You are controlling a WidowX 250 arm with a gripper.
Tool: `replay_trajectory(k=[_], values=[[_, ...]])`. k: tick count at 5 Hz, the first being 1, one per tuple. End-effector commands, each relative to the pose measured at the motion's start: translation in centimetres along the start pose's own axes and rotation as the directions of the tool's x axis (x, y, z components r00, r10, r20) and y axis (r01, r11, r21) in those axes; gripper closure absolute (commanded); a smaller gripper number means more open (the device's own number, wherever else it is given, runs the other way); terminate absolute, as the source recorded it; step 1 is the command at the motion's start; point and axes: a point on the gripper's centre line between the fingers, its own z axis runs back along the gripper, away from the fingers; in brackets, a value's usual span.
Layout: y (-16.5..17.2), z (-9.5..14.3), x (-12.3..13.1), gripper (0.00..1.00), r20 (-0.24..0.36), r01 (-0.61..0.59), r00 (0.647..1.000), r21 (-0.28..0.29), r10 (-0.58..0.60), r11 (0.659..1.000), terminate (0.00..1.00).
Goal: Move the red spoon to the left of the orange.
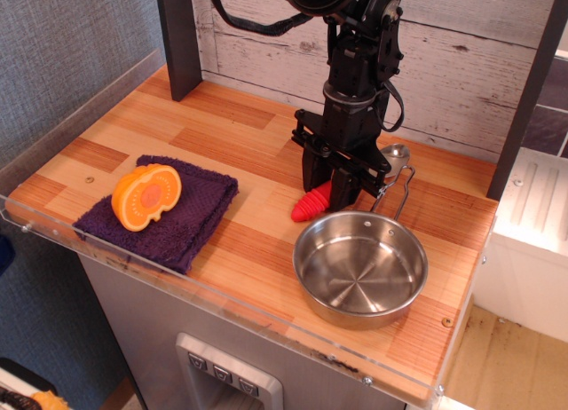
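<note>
Red spoon [312,203], stiff and light, seemed best gripped by its ribbed handle, where my hand [332,181] was clamped.

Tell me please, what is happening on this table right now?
A single robot arm has its gripper down over the red spoon, with the fingers closed around the ribbed handle. The spoon lies on the wooden table just behind the steel pan, and its silver bowl shows behind the gripper. The orange sits on a purple towel at the left side, untouched. So the spoon is grasped but not yet carried over to the orange.
</note>
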Motion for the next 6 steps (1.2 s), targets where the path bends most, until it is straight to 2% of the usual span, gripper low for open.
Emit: replay_trajectory(k=[1,2,3,4,6], values=[[1.3,7.4,-1.4,1.0,0.125,0.001,0.992,-0.006,-0.001,1.0,0.0],[4.9,10.6,-6.3,1.0,0.092,-0.091,0.992,0.026,0.088,0.996,0.0],[8.4,10.3,-10.6,1.0,0.039,-0.15,0.988,0.014,0.15,0.989,0.0],[12.6,9.3,-13.3,1.0,0.011,-0.154,0.988,0.016,0.154,0.988,0.0],[15.5,6.8,-15.5,1.0,-0.031,-0.242,0.969,0.07,0.245,0.968,0.0]])
